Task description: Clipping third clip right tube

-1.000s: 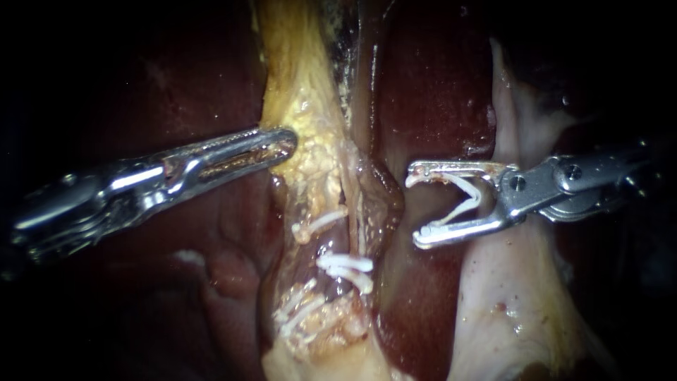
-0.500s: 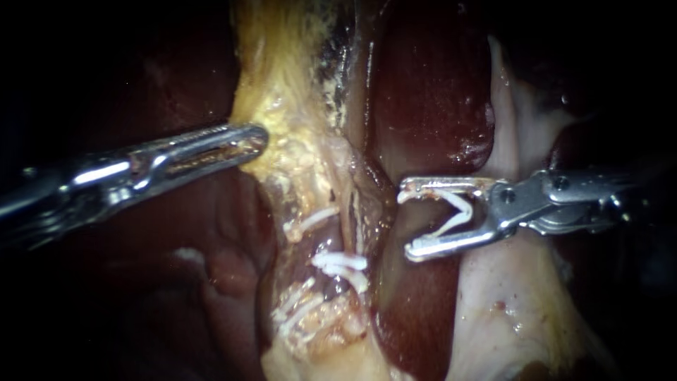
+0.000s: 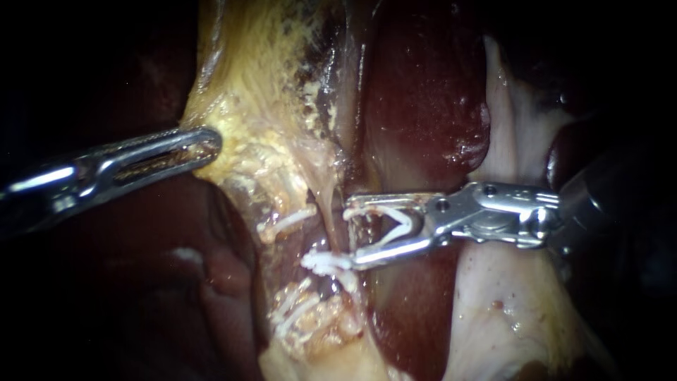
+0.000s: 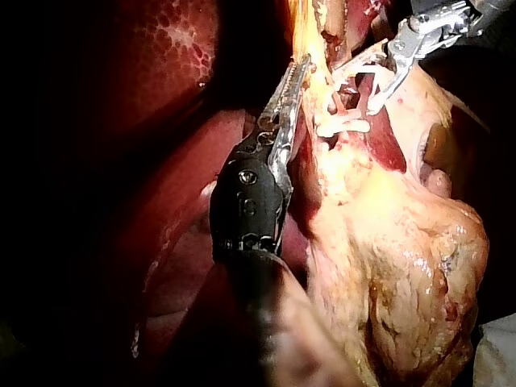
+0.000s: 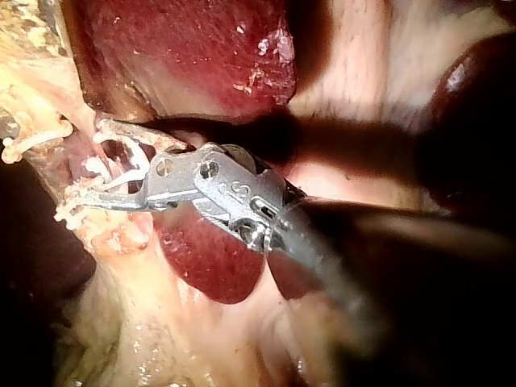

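Yellow tissue beside the right tube is clamped by the left instrument for tension; an open clip is gripped in the right instrument's spread jaws at that tube.

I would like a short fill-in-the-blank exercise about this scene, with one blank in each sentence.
The right instrument holds a white, V-shaped ____ between its jaws. The left instrument grips the ____ fatty tissue. The dark red organ behind them is the ____.
Missing words: clip; yellow; liver.
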